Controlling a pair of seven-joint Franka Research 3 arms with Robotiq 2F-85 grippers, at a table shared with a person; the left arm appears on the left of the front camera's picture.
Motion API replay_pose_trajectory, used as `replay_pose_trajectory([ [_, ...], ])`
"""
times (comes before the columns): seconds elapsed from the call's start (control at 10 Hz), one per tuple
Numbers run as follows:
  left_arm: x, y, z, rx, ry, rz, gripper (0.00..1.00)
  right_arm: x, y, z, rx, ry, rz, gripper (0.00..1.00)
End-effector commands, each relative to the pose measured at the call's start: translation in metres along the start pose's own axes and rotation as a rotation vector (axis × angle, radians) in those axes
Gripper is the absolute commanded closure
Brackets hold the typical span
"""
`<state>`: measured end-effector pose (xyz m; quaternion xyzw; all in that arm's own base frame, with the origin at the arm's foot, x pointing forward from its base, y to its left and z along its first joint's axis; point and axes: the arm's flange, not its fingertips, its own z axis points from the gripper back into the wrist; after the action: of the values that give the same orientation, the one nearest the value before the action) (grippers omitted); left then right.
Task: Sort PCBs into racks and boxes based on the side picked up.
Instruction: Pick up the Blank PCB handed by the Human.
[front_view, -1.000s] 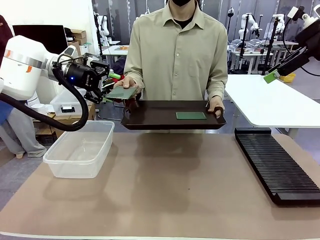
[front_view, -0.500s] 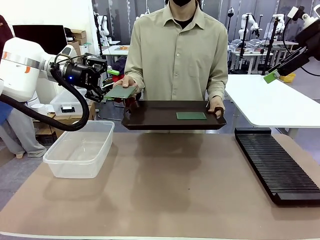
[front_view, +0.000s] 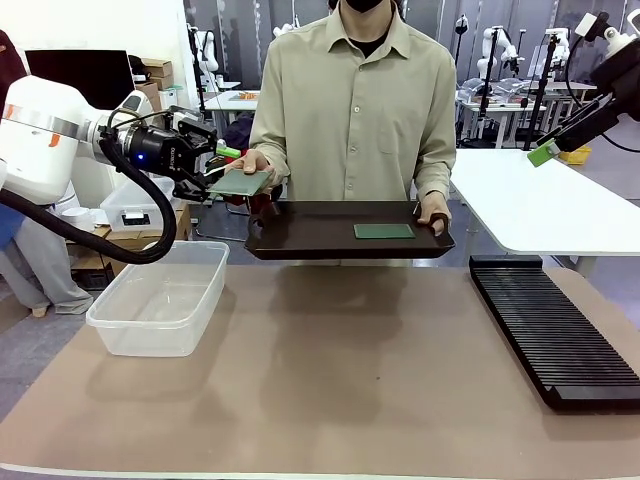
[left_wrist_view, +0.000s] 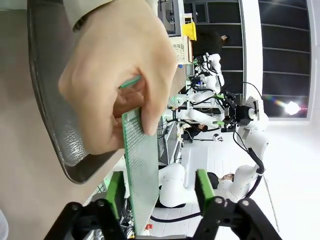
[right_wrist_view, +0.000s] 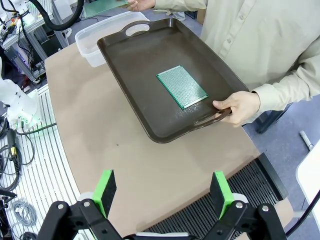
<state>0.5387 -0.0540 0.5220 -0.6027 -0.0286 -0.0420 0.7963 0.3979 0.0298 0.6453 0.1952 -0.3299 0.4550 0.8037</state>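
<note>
A person's hand (front_view: 262, 165) holds out a green PCB (front_view: 240, 182) above the left end of a dark brown tray (front_view: 300, 238). My left gripper (front_view: 212, 168) is at that board's left edge. In the left wrist view the board (left_wrist_view: 142, 170) stands edge-on between the green pads, close to the left one, and the left gripper (left_wrist_view: 159, 189) is open. A second PCB (front_view: 383, 231) lies flat on the tray (right_wrist_view: 130, 55). My right gripper (front_view: 545, 152) hangs high at the right, open (right_wrist_view: 162, 192), beyond the tray's right end.
The clear box (front_view: 160, 298) stands on the table's left, below my left arm. The long black rack (front_view: 555, 335) lies along the right side. The person's other hand (front_view: 432, 216) grips the tray's right handle. A lidded bin and cardboard boxes sit behind the left arm.
My left gripper has edged slightly toward the held board, whose edge now sits between its fingers. The tray has barely shifted. The right arm has not moved.
</note>
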Motion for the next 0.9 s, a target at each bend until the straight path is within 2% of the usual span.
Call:
replay_pose_trajectory([
  [0.0,-0.0090,-0.0001,0.0036,-0.014,-0.021,-0.001,1.00,0.0001,0.0001,-0.0013,0.012,-0.005,0.002,0.00],
  [0.8,-0.0165,-0.0028,0.0113,-0.007,-0.050,-0.030,1.00,0.0001,0.0001,-0.0013,0.012,-0.005,0.002,0.00],
])
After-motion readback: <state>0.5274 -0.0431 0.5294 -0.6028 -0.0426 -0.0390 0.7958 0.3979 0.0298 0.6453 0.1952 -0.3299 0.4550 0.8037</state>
